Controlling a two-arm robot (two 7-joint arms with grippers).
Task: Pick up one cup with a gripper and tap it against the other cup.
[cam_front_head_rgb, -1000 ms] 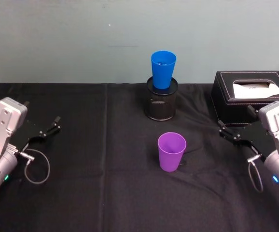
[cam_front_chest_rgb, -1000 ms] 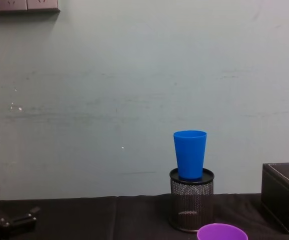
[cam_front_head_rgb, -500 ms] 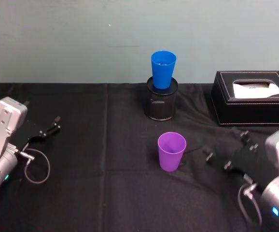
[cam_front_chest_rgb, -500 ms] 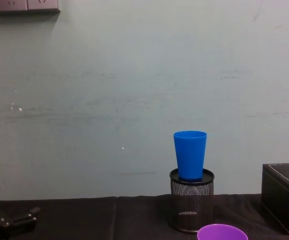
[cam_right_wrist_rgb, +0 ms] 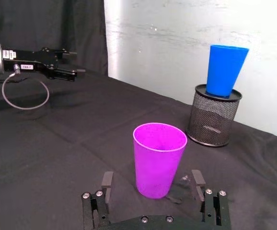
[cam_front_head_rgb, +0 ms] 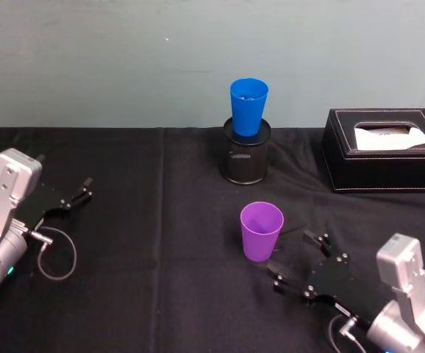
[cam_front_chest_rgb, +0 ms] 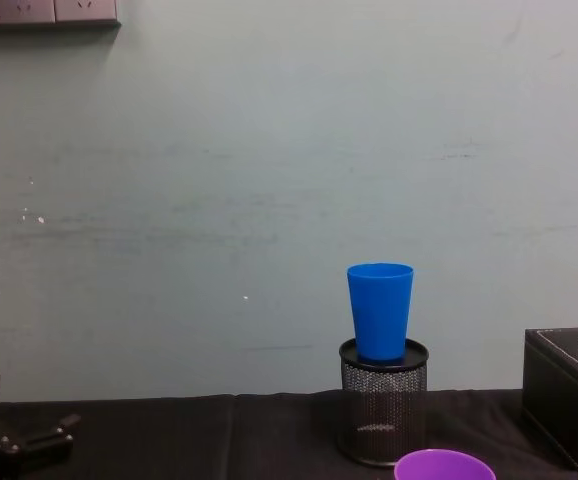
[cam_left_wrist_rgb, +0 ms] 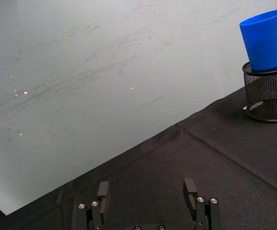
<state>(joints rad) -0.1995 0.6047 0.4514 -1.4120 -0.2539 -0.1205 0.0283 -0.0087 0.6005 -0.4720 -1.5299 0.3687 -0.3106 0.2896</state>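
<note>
The black right gripper [cam_front_head_rgb: 293, 254], fingers wide, sits just beside the purple plastic tumbler [cam_front_head_rgb: 261, 230]; the parked left gripper [cam_left_wrist_rgb: 146, 189], also wide, bears an unreadable white label [cam_right_wrist_rgb: 26, 67].

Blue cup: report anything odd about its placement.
The blue cup sits upright on top of the upturned black mesh pen holder, off the table, unlike the purple cup standing on it by the open right gripper. Nothing is spilled.

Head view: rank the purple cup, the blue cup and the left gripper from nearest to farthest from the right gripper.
Measured from the right gripper, whose jaws are open:
1. Purple cup, just ahead of the jaws, centre front.
2. Blue cup, at the back, standing on the upturned mesh pen holder.
3. Left gripper, far across on the left side.
</note>
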